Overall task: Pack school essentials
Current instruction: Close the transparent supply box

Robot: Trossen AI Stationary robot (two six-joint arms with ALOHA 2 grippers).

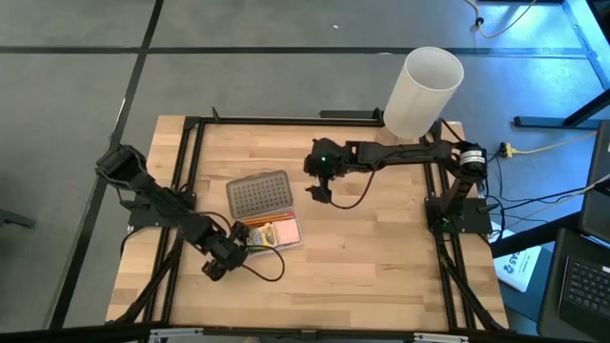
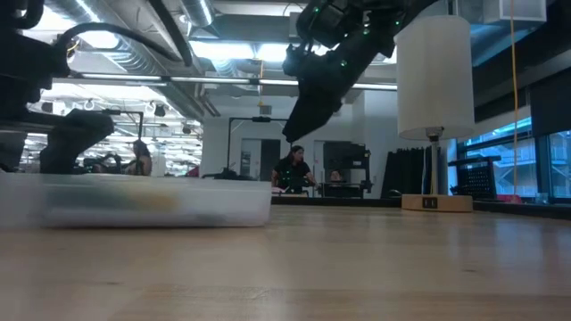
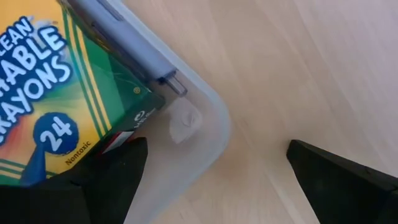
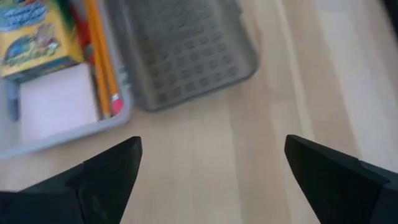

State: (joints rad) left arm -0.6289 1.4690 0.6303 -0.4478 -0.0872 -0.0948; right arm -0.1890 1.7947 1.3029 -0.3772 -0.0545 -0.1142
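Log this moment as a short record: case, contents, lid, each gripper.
case: clear plastic case on the wooden table, open
contents: crayon box, grey pen, orange pencils, pink pad inside
lid: dimpled grey lid lies flat beside the tray
left gripper: open, low at a corner of the case
right gripper: open, raised above the table near the lid
other: tall white cylinder at the table's far edge

clear case (image 1: 286,240) beside its dimpled grey lid (image 1: 258,195) (touching) | 1 white cylinder (image 1: 422,92) at table (image 1: 381,267) edge
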